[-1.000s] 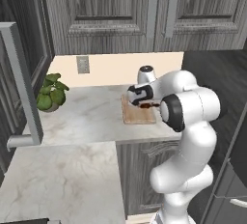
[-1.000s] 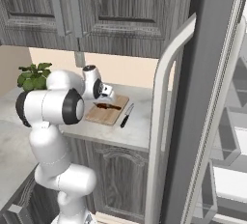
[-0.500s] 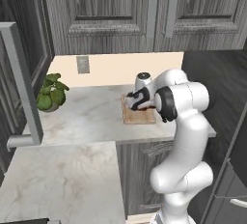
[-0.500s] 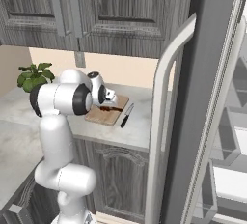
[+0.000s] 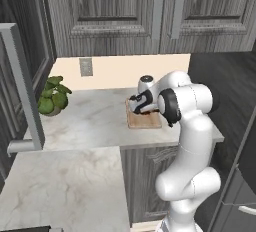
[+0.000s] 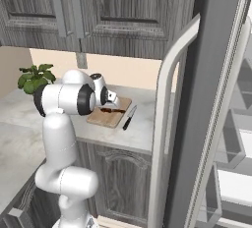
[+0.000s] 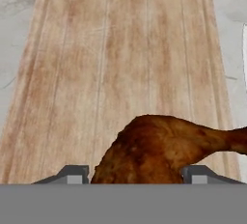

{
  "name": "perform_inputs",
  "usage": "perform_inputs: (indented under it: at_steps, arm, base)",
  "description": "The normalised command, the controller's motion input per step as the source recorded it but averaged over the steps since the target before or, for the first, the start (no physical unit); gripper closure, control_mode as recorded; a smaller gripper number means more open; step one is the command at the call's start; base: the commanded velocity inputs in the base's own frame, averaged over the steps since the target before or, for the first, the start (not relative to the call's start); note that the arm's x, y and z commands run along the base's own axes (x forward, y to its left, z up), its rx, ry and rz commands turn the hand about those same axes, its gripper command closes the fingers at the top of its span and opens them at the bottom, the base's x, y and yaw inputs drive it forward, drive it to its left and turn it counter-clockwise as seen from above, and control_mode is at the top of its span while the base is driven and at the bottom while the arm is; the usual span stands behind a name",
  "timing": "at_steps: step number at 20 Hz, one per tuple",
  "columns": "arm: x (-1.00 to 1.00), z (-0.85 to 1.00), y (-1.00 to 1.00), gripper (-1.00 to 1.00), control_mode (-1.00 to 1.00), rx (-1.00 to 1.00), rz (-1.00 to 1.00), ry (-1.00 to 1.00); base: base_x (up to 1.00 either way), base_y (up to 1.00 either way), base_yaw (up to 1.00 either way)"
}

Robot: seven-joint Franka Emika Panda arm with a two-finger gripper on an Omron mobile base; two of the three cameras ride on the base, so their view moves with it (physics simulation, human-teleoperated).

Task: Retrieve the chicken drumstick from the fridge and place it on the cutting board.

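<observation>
Standing open beside the counter, the fridge plays no part in the risk. On the cutting board, across its middle, lies the chicken drumstick, thick end between the fingertips; whether they grip it I cannot tell. Lifting away before fully releasing could drag the meat off the board.

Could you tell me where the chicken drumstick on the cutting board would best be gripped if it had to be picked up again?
Grip the chicken drumstick across its thick, meaty end, coming from above. It lies flat on the cutting board, so only a top approach gets around it. The bulb gives broad sides to press on, while the thin bone end tapers and would likely slip. The claw already straddles that thick end.
</observation>
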Motion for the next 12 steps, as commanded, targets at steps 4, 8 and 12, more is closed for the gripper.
perform_inputs:
  at_steps: [4, 8, 12]
  arm:
    - [0.00, -0.10, 0.00, -1.00, -1.00, 0.03, 0.00, 0.00]
    - [0.00, -0.01, 0.00, -1.00, -1.00, 0.00, 0.00, 0.00]
    - [0.00, 0.00, 0.03, -1.00, -1.00, 0.00, 0.00, 0.00]
  base:
    - [0.00, 0.00, 0.00]
    - [0.00, 0.00, 0.00]
    - [0.00, 0.00, 0.00]
